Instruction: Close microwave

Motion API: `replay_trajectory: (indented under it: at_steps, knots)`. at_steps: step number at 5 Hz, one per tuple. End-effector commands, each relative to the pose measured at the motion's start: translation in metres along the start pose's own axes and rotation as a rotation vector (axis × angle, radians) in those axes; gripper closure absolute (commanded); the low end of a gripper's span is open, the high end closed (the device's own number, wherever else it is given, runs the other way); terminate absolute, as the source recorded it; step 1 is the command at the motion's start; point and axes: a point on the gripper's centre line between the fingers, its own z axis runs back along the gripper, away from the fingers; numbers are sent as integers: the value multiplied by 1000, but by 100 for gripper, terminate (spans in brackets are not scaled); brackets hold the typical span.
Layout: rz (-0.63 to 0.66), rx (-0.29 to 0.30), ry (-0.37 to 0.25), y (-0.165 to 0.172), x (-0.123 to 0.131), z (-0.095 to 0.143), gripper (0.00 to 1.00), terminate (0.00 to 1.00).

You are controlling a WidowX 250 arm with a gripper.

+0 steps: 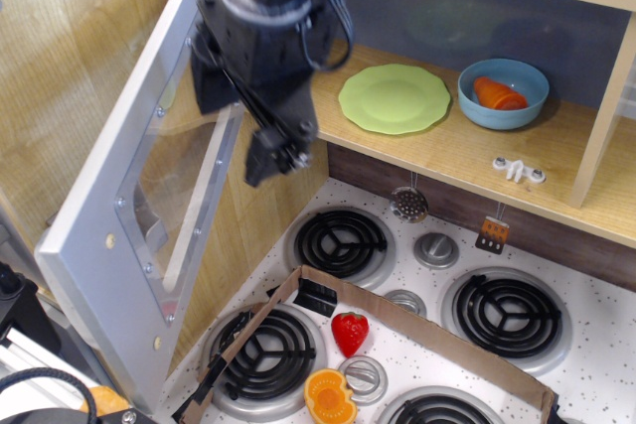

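Note:
The microwave door (104, 235), silver-grey with a clear window, stands swung wide open at the left. Its grey handle (149, 235) shows through the window. The light-wood compartment (467, 161) lies open behind it and holds a green plate (395, 98) and a blue bowl (503, 93) with an orange item inside. My black gripper (238, 126) is at the upper left, right by the inner face of the door near its top edge. Its fingers stand apart and hold nothing. I cannot tell whether it touches the door.
Below is a toy stove with several black coil burners (343, 243) and round knobs (434, 249). A cardboard strip (427, 330) lies across it, with a strawberry (349, 331) and an orange piece (330, 395) in front. A small white fitting (518, 169) sits on the shelf edge.

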Motion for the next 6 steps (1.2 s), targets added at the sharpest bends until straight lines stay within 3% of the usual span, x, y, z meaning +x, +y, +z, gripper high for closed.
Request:
replay_trajectory:
  at_steps: [1, 2, 6]
  knots:
    - [-42, 102, 18, 26, -12, 39, 0, 0]
    - [-71, 116, 60, 37, -21, 45, 0, 0]
    - [-153, 143, 88, 81, -43, 35, 0, 0]
